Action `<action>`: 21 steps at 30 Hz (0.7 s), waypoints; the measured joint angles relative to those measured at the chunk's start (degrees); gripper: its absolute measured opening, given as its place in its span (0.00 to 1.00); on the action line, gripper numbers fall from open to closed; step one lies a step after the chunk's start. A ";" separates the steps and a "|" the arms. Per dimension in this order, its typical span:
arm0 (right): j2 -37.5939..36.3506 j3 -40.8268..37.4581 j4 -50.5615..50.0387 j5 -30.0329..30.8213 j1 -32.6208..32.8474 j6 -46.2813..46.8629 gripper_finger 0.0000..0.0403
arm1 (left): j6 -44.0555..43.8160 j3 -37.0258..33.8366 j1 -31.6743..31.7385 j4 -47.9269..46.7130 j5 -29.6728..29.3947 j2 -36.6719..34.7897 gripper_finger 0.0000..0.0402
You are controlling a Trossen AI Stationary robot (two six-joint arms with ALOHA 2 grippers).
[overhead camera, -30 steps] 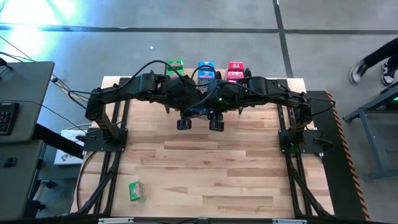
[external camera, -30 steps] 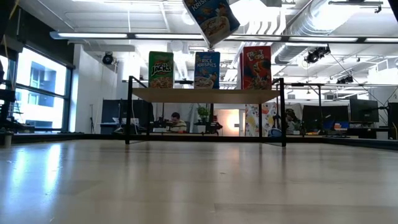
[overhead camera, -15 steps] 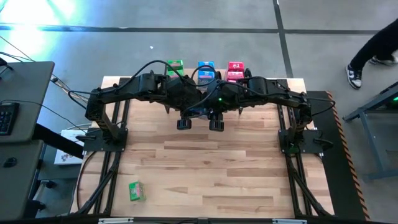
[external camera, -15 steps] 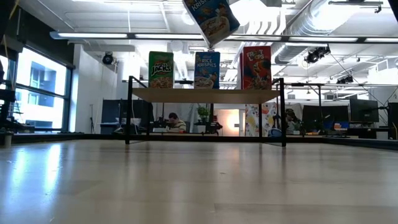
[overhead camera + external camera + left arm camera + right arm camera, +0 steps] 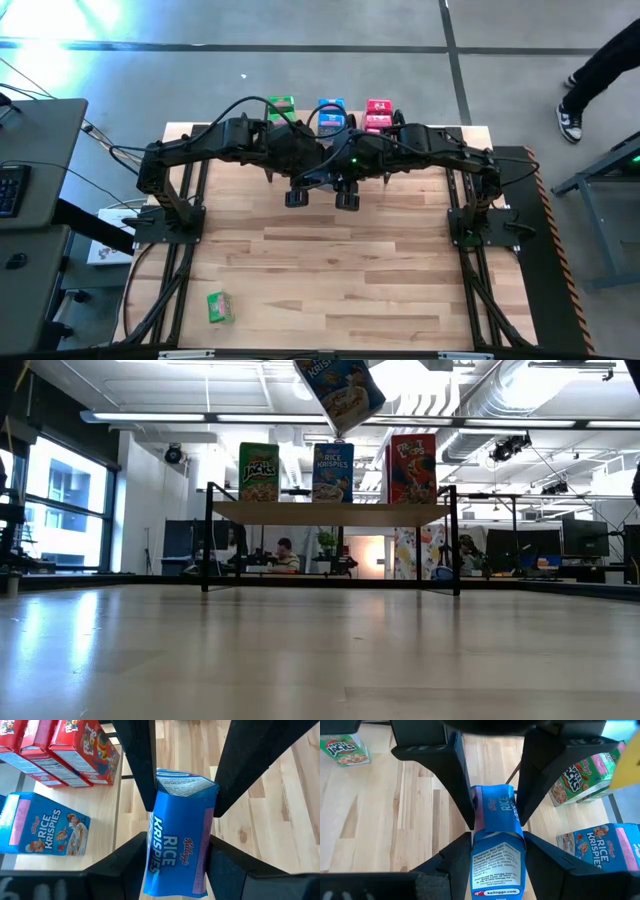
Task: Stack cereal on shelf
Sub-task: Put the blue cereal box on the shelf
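**Two grippers, one blue box, high over the table**

On the table (image 5: pixel 330 280) we see the shelf (image 5: pixel 330 512) at the far edge, with Jacks, Krispies and red boxes (image 5: pixel 412 468) upright on it in three rows running front to back. Both arms meet just in front of it, above the table's middle. The right gripper (image 5: pixel 495 855) is clamped on the held blue box (image 5: pixel 177 845), its fingers pressed to both sides. The left gripper (image 5: pixel 175 865) flanks the same box at its other end, only narrowly parted; we cannot tell whether it presses or has let go. The box hangs tilted, above shelf height. A loose green box (image 5: pixel 219 307) lies near the table's front left corner.
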 joint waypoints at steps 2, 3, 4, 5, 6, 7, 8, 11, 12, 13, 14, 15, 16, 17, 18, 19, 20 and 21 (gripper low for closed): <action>0.00 0.00 -0.18 0.00 0.00 0.35 0.40 | 0.10 -0.02 0.02 -0.05 0.04 0.00 0.43; 0.00 0.00 -0.29 0.00 0.00 0.46 0.40 | 0.12 0.00 0.02 -0.09 0.06 0.00 0.43; 0.00 0.00 -0.41 0.00 0.00 0.48 0.40 | 0.23 0.00 0.02 -0.13 0.02 0.00 0.43; 0.02 0.01 -0.51 0.02 0.00 0.50 0.40 | 0.47 0.00 0.02 -0.18 -0.03 -0.02 0.43; 0.02 0.00 -0.59 0.03 0.00 0.72 0.40 | 0.65 0.00 0.02 -0.25 -0.05 -0.06 0.43; 0.04 0.00 -0.59 0.05 0.00 1.28 0.40 | 0.72 -0.02 0.02 -0.36 -0.11 -0.21 0.43; 0.07 0.01 -0.53 0.09 0.00 1.77 0.40 | 0.79 -0.01 0.02 -0.48 -0.20 -0.33 0.43; 0.13 0.56 -0.81 0.24 0.00 2.62 0.40 | 1.22 -0.01 0.02 -0.48 -0.33 -0.68 0.43; 0.13 0.83 -0.94 0.41 -0.02 2.66 0.40 | 1.31 -0.02 -0.01 -0.38 -0.34 -0.89 0.43; 0.15 1.11 -1.05 0.63 0.00 2.89 0.40 | 1.46 0.00 -0.02 -0.25 -0.35 -1.13 0.43; 0.15 1.25 -1.14 0.85 0.00 3.09 0.40 | 1.65 0.00 -0.02 -0.03 -0.36 -1.43 0.43; 0.15 1.26 -0.91 1.06 -0.02 3.13 0.40 | 1.84 0.04 -0.02 -0.13 -0.40 -1.61 0.43; 0.13 1.27 -0.91 1.22 -0.02 3.13 0.40 | 2.22 0.04 -0.02 -0.18 -0.40 -1.68 0.43; 0.07 1.27 -1.11 1.45 -0.02 3.13 0.40 | 2.51 0.04 0.00 -0.06 -0.42 -1.66 0.43; 0.02 1.27 -1.23 1.56 -0.02 3.13 0.40 | 2.50 0.04 0.00 0.12 -0.49 -1.62 0.43; -0.02 1.27 -1.21 1.61 -0.02 3.13 0.40 | 2.24 0.04 -0.02 0.22 -0.72 -1.62 0.43; -0.02 1.27 -1.17 1.73 -0.02 3.13 0.40 | 1.74 0.04 -0.02 0.28 -1.23 -1.62 0.43; -0.02 1.27 -1.17 2.07 -0.02 3.32 0.40 | 1.26 0.04 -0.02 0.28 -1.74 -1.62 0.43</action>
